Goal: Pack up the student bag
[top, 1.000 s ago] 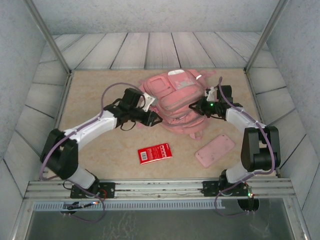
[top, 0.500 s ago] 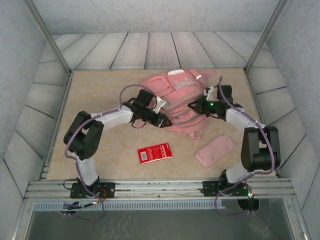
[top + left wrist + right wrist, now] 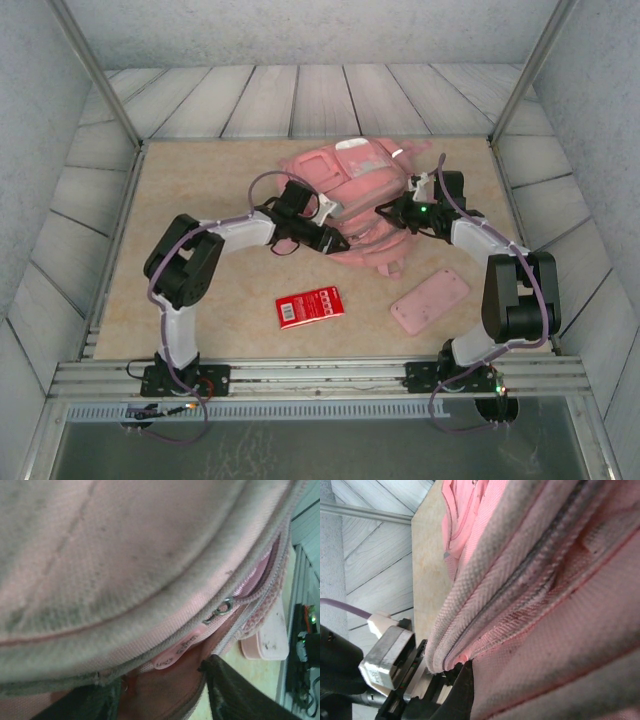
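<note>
My left claw point(image 3: 162, 676) had its jaws parted against the near-left edge of the student bag point(image 3: 350, 185). Pink fabric sat in the gap between its dark fingers point(image 3: 235, 697), but I could not tell whether they pinched it. Just above the gap hung a metal zip pull point(image 3: 221, 611) and a pink rubber tab point(image 3: 175, 650).

My right claw point(image 3: 384, 212) was closed tight on the bag's folded rim at its right side. One dark finger point(image 3: 464, 690) pressed into the fabric where the seam ended.

The bag lay flat on the worktop point(image 3: 200, 180), towards the far middle, between the two claws, with its white strips facing up.

Nearer to me, a red booklet point(image 3: 309, 306) lay on the worktop, well clear of the bag. A flat pink case point(image 3: 429, 300) lay to its right, close to the right arm's elbow. From the left wrist I saw that case past the bag's edge.
</note>
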You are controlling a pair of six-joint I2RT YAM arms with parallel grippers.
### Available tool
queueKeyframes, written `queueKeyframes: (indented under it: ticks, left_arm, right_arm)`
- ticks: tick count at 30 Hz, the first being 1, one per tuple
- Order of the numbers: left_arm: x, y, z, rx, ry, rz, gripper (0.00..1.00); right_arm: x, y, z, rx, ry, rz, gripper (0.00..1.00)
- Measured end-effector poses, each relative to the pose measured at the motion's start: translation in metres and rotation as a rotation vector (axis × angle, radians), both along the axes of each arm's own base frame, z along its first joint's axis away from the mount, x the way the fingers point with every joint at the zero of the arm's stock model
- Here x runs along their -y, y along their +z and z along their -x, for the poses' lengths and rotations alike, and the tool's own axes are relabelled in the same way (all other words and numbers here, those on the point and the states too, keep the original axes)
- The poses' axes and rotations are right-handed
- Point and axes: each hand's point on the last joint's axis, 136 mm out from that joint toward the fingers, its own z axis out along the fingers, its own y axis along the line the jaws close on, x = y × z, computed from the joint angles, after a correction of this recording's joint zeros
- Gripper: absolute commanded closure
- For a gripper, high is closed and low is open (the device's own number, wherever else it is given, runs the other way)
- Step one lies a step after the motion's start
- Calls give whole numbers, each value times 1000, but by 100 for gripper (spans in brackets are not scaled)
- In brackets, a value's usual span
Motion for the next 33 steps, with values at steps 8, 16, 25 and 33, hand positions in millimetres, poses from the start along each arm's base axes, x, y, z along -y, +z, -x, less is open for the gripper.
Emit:
queueKeyframes:
  ticks: [8,16,25,33]
  left_arm:
    - [8,8,6,-31,-38,84,61]
    - [11,13,6,-18,-36,135,70]
    - [21,41,17,4,-75,241,55]
    - [20,38,14,-7,-50,225,63]
  right_arm:
    - [0,3,-4,15,-12,-14,97]
    - [0,5,-5,18,-20,-24,97]
    - [-6,2,-3,12,-5,-31,98]
    - [-7,2,-3,15,-5,-34,98]
